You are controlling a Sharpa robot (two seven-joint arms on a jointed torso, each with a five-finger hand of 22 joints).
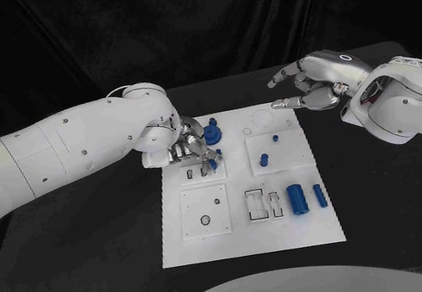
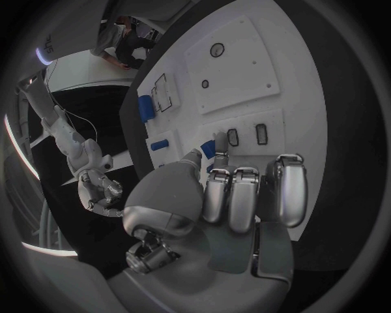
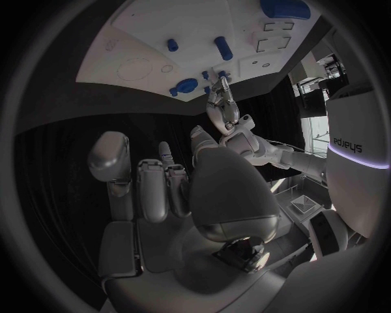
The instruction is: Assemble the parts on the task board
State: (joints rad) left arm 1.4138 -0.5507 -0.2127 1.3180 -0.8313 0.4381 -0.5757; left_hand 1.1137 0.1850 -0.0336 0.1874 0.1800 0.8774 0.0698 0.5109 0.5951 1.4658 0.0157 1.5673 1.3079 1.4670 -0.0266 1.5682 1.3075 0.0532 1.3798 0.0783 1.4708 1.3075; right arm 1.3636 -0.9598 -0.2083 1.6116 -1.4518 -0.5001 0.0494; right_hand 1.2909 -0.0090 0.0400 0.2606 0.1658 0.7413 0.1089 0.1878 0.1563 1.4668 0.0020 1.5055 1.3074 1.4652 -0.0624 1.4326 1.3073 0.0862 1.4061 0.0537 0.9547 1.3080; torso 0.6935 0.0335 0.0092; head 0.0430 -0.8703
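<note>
The white task board [image 1: 293,235] lies mid-table. My left hand [image 1: 191,148] hovers over its far left part and pinches a small blue part [image 2: 209,149] between thumb and a finger, just above two small slots [image 2: 260,134]. A round blue part [image 1: 214,125] sits right beside that hand. A blue peg [image 1: 263,159] and a smaller blue piece [image 1: 275,137] stand in the square plate to the right. My right hand [image 1: 313,86] floats above the board's far right corner, fingers loosely apart, holding nothing.
A thick blue cylinder [image 1: 297,197] and a slim blue piece [image 1: 320,196] lie near the board's right edge, beside two rectangular cut-outs [image 1: 263,204]. A square plate with small holes [image 1: 205,211] takes the near left. Black table [image 1: 75,254] surrounds the board.
</note>
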